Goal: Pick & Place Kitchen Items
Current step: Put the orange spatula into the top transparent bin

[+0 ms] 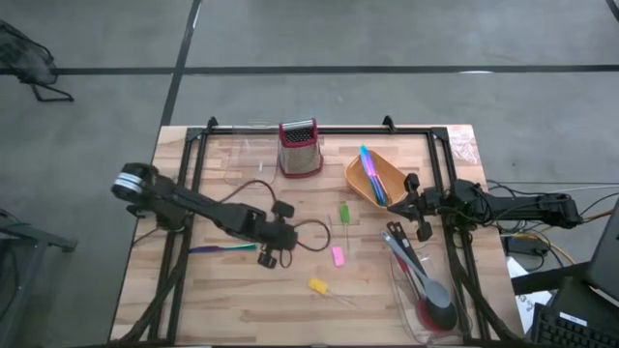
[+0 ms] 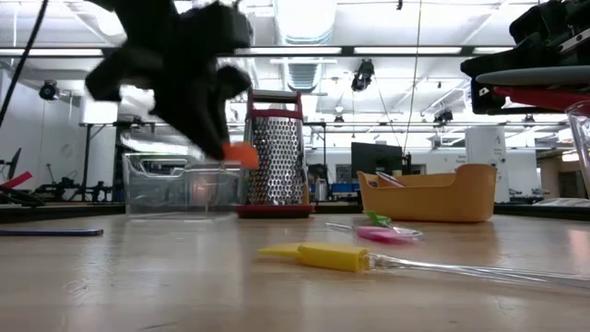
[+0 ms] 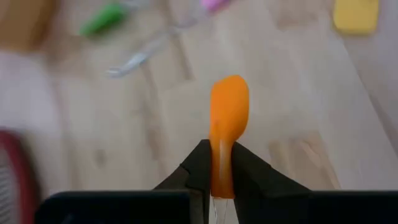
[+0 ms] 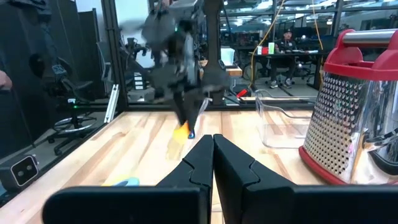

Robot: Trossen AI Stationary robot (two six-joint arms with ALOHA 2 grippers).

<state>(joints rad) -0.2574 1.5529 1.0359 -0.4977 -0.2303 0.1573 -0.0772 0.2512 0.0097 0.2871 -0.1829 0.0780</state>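
Orange and shaped like a little spoon tip, the small piece point(image 3: 227, 118) is pinched in the jaws of the left gripper point(image 3: 217, 171), above the wooden surface point(image 1: 242, 300) left of the middle. No writing can be read. A yellow piece point(image 1: 317, 286), a pink piece point(image 1: 338, 255) and a green piece point(image 1: 343, 212) lie nearby. The steel grater point(image 1: 299, 148) stands at the top. The right gripper point(image 4: 212, 158) waits at the right, jaws pressed together.
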